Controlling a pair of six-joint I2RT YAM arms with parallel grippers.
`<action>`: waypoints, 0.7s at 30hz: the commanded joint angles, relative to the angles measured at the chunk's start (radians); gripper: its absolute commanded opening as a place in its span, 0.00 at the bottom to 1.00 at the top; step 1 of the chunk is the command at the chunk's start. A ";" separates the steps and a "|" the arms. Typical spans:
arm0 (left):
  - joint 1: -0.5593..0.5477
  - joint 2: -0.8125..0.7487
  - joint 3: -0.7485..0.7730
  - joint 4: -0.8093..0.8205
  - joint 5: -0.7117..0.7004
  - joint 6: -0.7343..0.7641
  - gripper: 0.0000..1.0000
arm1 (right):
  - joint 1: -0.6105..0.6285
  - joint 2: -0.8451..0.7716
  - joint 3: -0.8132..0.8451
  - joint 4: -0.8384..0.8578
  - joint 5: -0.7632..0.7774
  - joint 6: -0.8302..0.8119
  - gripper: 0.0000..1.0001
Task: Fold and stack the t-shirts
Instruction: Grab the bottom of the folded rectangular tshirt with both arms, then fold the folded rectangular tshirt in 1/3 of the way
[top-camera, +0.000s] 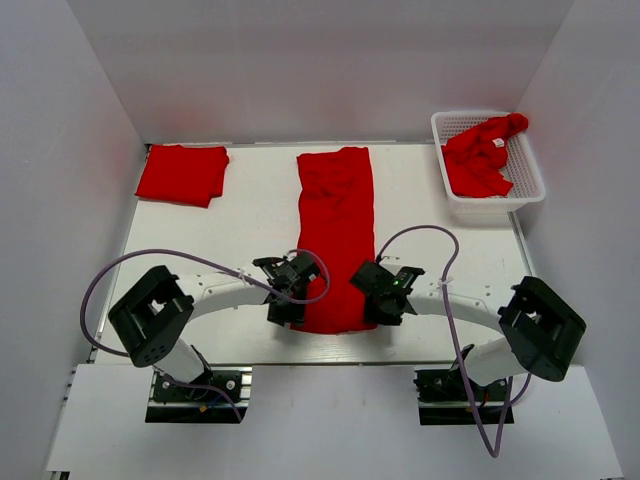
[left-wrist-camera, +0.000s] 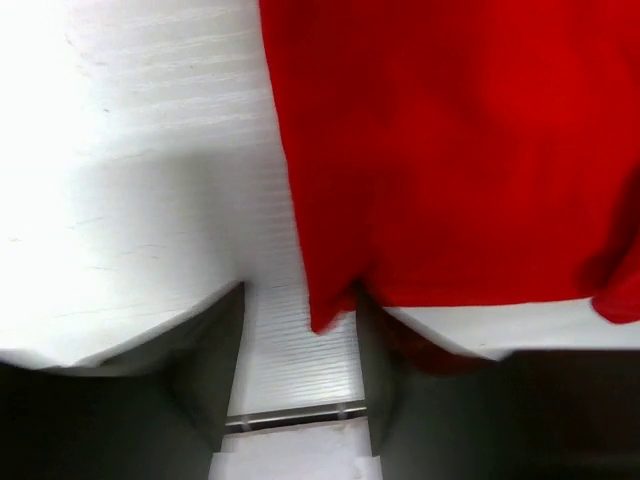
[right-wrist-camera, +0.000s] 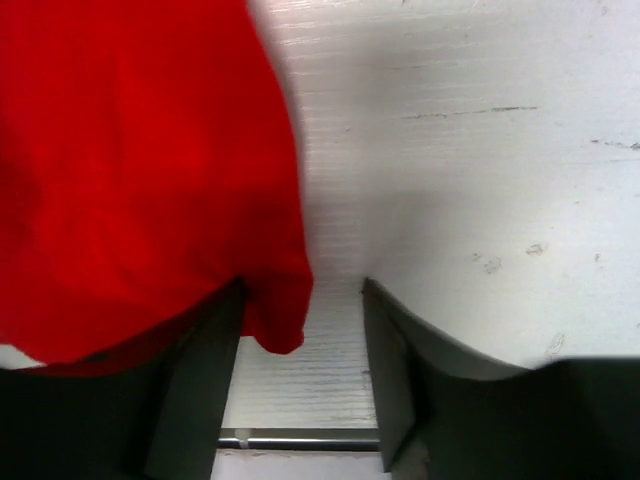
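Note:
A red t-shirt (top-camera: 337, 235) lies folded into a long strip down the middle of the table. My left gripper (top-camera: 283, 310) is open at its near left corner; that corner (left-wrist-camera: 325, 310) lies between the fingers. My right gripper (top-camera: 392, 310) is open at the near right corner, whose tip (right-wrist-camera: 280, 320) hangs between the fingers. A folded red t-shirt (top-camera: 183, 173) lies at the far left. More red t-shirts (top-camera: 484, 155) sit crumpled in the white basket (top-camera: 530, 190), one with a small white label.
The table's near edge with a metal rail (left-wrist-camera: 290, 415) runs just behind both grippers, also in the right wrist view (right-wrist-camera: 300, 438). White walls enclose the table on three sides. Purple cables loop over both arms.

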 joint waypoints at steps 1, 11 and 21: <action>-0.029 0.064 -0.046 0.094 0.054 -0.037 0.45 | 0.009 0.021 -0.007 -0.008 -0.037 -0.017 0.39; -0.070 0.034 -0.025 0.039 0.063 -0.075 0.00 | 0.010 0.002 -0.004 -0.029 -0.147 -0.037 0.00; -0.089 -0.081 -0.005 -0.080 0.073 -0.132 0.00 | 0.015 -0.167 -0.069 -0.074 -0.195 0.018 0.00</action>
